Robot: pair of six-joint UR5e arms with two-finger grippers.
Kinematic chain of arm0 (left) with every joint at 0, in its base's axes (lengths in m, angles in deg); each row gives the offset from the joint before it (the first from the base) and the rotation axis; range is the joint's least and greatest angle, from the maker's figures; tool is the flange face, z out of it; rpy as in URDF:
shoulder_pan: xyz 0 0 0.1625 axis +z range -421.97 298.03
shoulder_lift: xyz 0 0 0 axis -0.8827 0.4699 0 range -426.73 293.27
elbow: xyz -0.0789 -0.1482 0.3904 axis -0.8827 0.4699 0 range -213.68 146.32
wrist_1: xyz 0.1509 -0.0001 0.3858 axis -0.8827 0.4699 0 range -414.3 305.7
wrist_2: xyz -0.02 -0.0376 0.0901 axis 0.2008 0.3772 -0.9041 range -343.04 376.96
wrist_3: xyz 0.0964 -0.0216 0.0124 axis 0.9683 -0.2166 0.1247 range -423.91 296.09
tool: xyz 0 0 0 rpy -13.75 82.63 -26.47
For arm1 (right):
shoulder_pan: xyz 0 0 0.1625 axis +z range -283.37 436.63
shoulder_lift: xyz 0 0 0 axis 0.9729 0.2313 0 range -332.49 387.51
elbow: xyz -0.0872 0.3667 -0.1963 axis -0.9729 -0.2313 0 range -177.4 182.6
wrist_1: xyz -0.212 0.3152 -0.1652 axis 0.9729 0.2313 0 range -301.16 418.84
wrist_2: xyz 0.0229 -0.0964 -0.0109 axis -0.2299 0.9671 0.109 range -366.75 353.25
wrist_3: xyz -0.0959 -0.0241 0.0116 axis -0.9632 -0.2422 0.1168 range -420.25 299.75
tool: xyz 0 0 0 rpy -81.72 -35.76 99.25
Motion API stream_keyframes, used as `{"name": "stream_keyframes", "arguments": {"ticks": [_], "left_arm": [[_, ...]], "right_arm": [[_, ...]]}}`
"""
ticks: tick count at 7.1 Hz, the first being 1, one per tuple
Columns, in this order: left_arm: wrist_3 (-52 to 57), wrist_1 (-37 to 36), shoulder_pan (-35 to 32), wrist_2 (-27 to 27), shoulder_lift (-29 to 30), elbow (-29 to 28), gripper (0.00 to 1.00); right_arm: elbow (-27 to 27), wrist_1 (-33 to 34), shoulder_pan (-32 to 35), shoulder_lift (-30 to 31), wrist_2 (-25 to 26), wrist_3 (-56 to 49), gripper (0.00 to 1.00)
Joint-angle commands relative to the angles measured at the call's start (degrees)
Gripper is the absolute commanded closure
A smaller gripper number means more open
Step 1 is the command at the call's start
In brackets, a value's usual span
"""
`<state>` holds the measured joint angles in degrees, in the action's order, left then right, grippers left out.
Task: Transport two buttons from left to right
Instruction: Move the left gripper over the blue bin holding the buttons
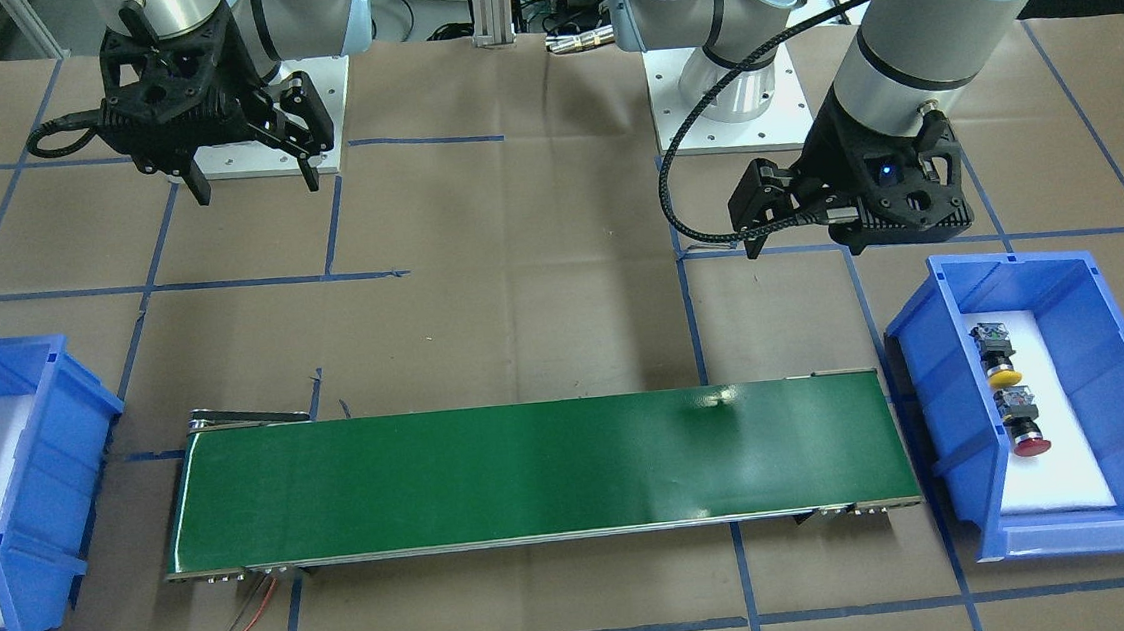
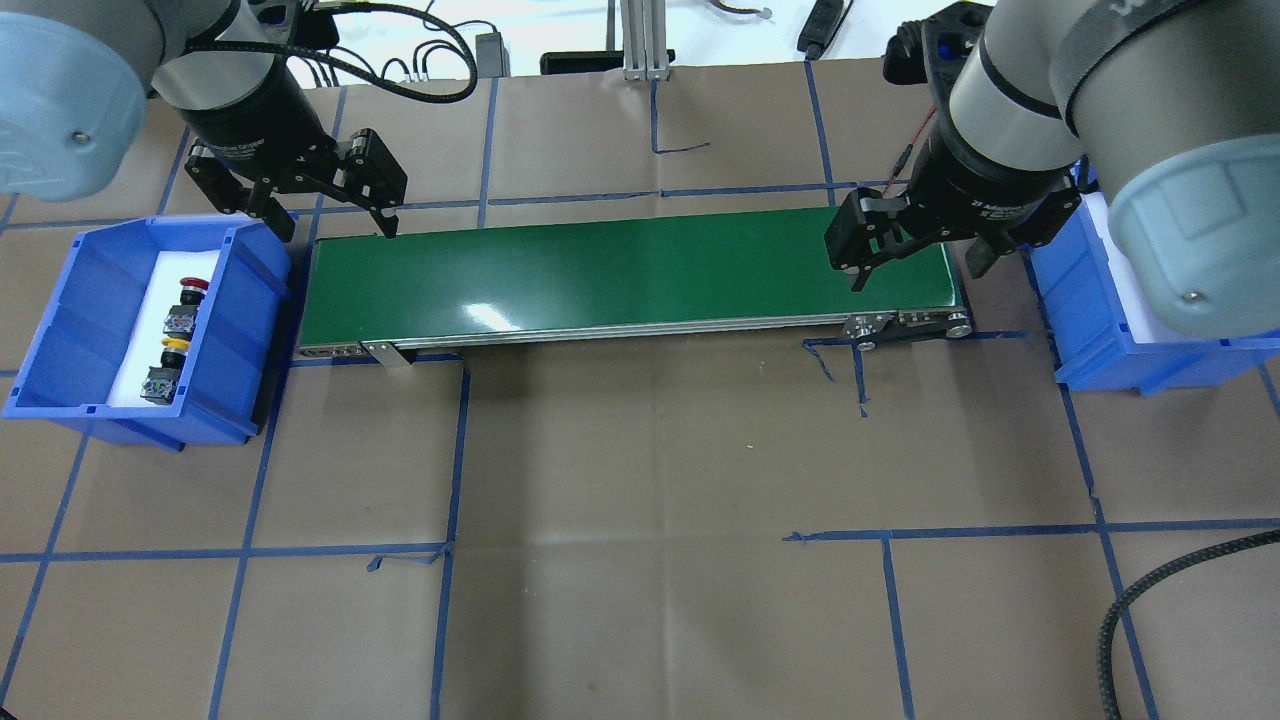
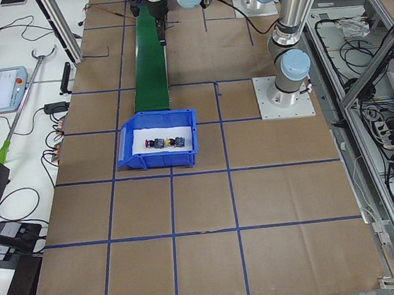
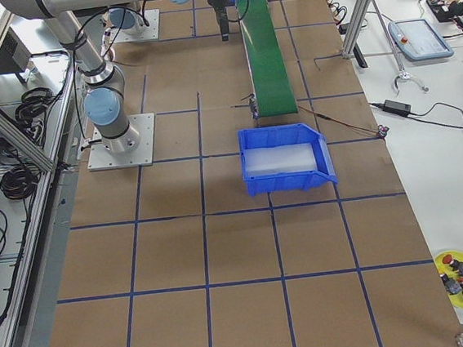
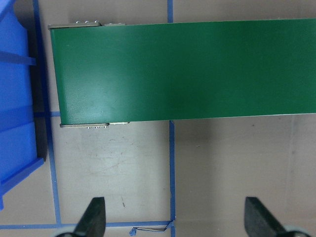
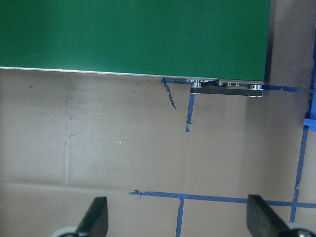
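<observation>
Two buttons are lying end to end on the white pad inside the left bin, the yellow button and the red button, both sitting apart from its walls. The left gripper is hovering near that bin's rim and the left end of the single green belt, fingers spread wide and gripping nothing. The right gripper is hanging equally wide and bare by the belt's other end, beside the second bin.

No text can be read for certain. Small white lettering runs round the black wrist collar above the right gripper, on the scene's right, but is too blurred to read.
</observation>
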<state>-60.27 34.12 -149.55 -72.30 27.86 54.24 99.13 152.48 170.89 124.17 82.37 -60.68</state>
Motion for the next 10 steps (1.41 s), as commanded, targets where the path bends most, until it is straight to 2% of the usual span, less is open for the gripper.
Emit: {"name": "stream_keyframes", "arguments": {"ticks": [1, 3, 7, 8, 10], "left_arm": [[0.7, 0.0, 0.5, 0.1, -1.0, 1.1, 0.0], [1.8, 0.0, 4.0, -0.4, -0.9, 1.0, 0.0], [31.2, -0.3, 27.9, -0.3, 1.0, 2.1, 0.0], [33.3, -1.7, 31.6, -0.3, 2.4, 2.1, 0.0], [34.2, -4.9, 32.2, -0.6, 3.8, 2.6, 0.0]], "right_arm": [[-0.1, 0.1, -0.1, -0.2, 0.0, 0.1, 0.0], [-0.6, 0.3, -0.1, -0.9, 0.1, 0.0, 0.0], [-0.7, 1.0, -0.2, -2.6, 1.2, 0.1, 0.0], [-1.3, 1.0, -0.2, -2.9, 1.2, 0.0, 0.0], [-3.3, 0.1, -0.2, -5.0, 1.2, 0.2, 0.0]]}}
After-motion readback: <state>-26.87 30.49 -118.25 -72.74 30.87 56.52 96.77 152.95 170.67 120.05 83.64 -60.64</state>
